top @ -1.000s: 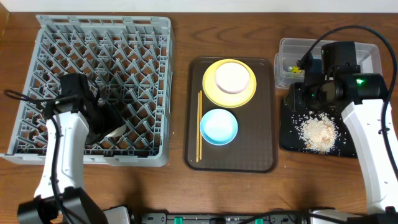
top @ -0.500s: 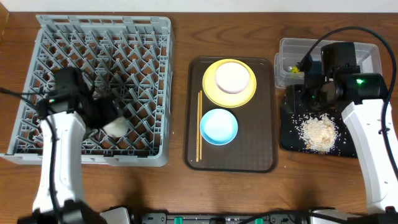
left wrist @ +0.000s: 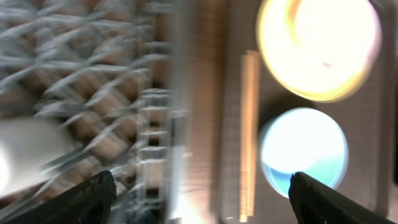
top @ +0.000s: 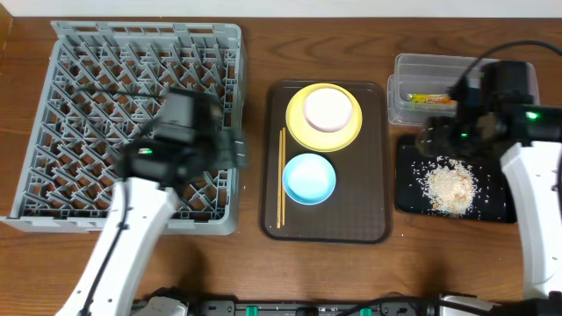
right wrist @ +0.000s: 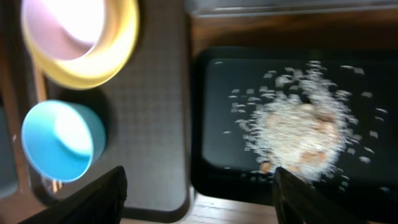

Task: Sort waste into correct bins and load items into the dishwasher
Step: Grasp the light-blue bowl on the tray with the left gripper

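Tray (top: 351,211) holds one plate (top: 297,123), two bowls (top: 309,178) (top: 327,110); left hand (left wrist: 205,199), right hand (right wrist: 199,193) gape empty.

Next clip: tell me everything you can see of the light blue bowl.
The blue bowl is round, light blue and smooth with a slight gloss, and it looks empty. It sits upright on the brown tray, just below the yellow plate and right of the chopsticks, close to both but seemingly clear of them. Nothing besides the tray touches it.
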`<state>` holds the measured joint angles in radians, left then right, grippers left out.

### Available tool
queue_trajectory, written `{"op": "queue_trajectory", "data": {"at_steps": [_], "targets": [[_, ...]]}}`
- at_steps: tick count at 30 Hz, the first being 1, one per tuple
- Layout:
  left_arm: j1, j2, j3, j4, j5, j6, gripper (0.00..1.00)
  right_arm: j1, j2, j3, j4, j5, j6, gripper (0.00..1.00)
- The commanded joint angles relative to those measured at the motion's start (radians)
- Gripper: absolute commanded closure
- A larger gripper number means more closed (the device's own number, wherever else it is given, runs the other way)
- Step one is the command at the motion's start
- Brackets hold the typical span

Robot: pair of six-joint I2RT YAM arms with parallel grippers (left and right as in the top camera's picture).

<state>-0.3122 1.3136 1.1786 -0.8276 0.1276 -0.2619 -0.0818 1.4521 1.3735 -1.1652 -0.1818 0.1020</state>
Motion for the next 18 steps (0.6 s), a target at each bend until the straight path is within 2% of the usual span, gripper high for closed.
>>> {"op": "queue_trajectory", "data": {"at_steps": [1,4,9,18], "targets": [[-0.14,0.048,0.011,0.05,-0.002,-0.004,0.09,-0.047,-0.027,0.008,-0.007,0.016,0.024,0.24],[-0.263,0.114,0.011,0.119,-0.002,-0.004,0.09,-0.067,-0.027,0.008,-0.021,0.017,0.024,0.22],[-0.393,0.229,0.011,0.195,-0.002,-0.004,0.09,-0.071,-0.027,0.008,-0.024,0.017,0.024,0.22],[-0.495,0.426,0.011,0.259,-0.003,-0.001,0.11,-0.071,-0.027,0.008,-0.024,0.017,0.024,0.22]]}}
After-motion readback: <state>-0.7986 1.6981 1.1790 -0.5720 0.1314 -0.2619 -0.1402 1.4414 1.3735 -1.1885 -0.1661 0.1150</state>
